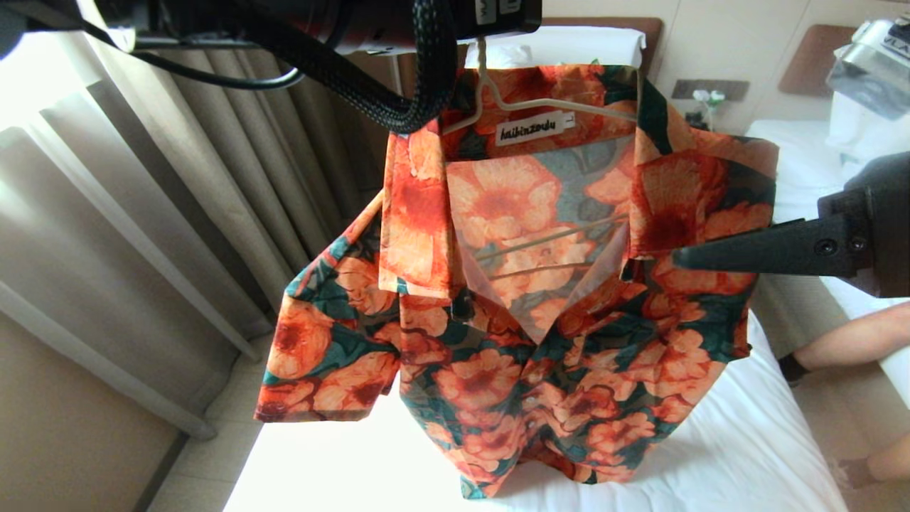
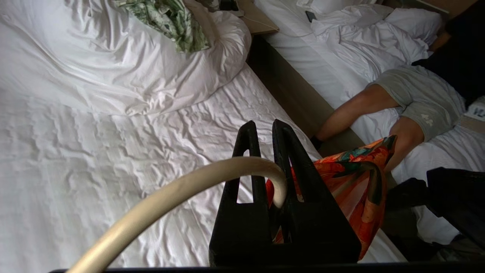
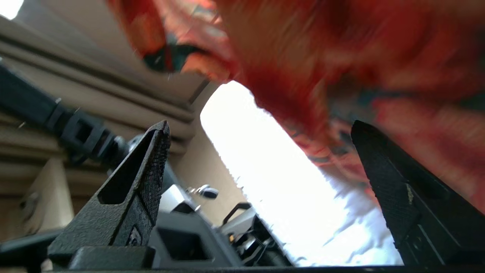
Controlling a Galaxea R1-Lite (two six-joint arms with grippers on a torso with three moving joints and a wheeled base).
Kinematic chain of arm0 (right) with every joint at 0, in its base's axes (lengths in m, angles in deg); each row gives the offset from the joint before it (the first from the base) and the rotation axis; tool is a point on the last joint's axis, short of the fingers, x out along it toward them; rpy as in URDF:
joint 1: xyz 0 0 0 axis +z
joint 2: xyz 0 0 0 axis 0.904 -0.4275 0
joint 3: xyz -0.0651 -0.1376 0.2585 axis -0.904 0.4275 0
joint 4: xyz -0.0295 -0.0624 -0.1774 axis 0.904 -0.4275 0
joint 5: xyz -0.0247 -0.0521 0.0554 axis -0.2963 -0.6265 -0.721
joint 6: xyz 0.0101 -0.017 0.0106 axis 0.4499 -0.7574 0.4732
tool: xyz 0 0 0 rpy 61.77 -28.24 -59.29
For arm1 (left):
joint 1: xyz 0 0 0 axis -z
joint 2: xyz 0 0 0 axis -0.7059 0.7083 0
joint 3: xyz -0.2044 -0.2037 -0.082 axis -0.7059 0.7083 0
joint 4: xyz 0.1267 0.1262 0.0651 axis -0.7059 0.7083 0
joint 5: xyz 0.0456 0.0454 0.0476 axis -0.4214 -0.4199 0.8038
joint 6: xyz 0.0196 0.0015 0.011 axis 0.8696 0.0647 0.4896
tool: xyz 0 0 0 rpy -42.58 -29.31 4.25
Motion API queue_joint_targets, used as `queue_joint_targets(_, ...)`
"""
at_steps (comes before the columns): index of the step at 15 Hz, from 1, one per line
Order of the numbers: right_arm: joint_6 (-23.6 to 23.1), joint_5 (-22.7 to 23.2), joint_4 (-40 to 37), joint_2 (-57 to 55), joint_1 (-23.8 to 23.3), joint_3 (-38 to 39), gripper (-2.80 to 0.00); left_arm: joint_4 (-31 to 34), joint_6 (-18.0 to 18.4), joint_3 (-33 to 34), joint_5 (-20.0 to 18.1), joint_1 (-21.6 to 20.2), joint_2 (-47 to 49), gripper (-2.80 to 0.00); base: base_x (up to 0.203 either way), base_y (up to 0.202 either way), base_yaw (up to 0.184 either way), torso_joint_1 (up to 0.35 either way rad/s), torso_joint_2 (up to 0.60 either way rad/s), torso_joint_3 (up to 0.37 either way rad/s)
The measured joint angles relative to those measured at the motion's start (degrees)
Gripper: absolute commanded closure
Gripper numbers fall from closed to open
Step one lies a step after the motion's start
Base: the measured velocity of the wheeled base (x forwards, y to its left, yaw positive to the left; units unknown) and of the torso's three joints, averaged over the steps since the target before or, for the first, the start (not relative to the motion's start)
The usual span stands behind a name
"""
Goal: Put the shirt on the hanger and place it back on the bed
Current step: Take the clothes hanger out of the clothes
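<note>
The shirt (image 1: 540,306), orange-red flowers on dark green, hangs open-fronted on the cream hanger (image 1: 540,104) above the bed (image 1: 746,441). Its hem brushes the white sheet. My left gripper (image 1: 483,32) at the top of the head view is shut on the hanger's hook (image 2: 182,189), which curves between its black fingers (image 2: 288,159); the shirt (image 2: 356,182) drapes just below them. My right gripper (image 1: 682,257) reaches in from the right, level with the shirt's shoulder and chest. In its wrist view the right gripper (image 3: 259,125) stands wide open and holds nothing, with blurred shirt fabric (image 3: 341,57) close ahead.
Beige curtains (image 1: 178,199) hang at the left. A second bed (image 1: 796,163) lies at the right, with a person's legs (image 1: 846,341) on it. A bulky duvet (image 2: 113,64) with a green-and-white garment (image 2: 170,19) sits at the bed's head.
</note>
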Motion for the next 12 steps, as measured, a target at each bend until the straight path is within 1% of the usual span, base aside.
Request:
queue_joint_targets(1,0.01,-0.79,0.77,-0.77,0.02,-0.98,-2.8,-0.02,0.04,0.0,0.0,0.13,-0.02,0.0,0.0,0.0,0.0,0.0,0.0,0.0)
queue_joint_targets(3,0.45,-0.88,3.73,-2.08,0.35,-1.93,-2.8,-0.09,0.1,-0.06,0.16,0.2,-0.11,0.0,0.0,0.0,0.0,0.0,0.0,0.0)
queue_joint_targets(4,0.56,-0.86,4.02,-2.53,0.77,-2.02,0.0,-0.09,0.09,-0.06,0.24,0.2,-0.18,0.0,0.0,0.0,0.0,0.0,0.0,0.0)
queue_joint_targets(7,0.61,-0.83,4.38,-3.37,2.39,-2.1,0.0,-0.06,0.0,-0.09,0.33,0.24,-0.52,0.0,0.0,0.0,0.0,0.0,0.0,0.0)
queue_joint_targets(9,0.49,-1.19,4.42,-3.67,3.64,-2.38,0.0,0.0,-0.9,0.0,0.13,0.24,-1.02,0.0,0.0,0.0,0.0,0.0,0.0,0.0)
queue_joint_targets(10,0.48,-1.72,4.4,-3.83,4.06,-2.43,0.0,-0.02,-1.48,0.05,0.02,0.24,-1.27,0.0,0.0,0.0,0.0,0.0,0.0,0.0)
queue_joint_targets(12,1.09,-4.32,4.01,-3.84,4.35,-2.52,0.0,0.12,-1.67,0.05,0.05,0.22,-1.62,0.0,0.0,0.0,0.0,0.0,0.0,0.0)
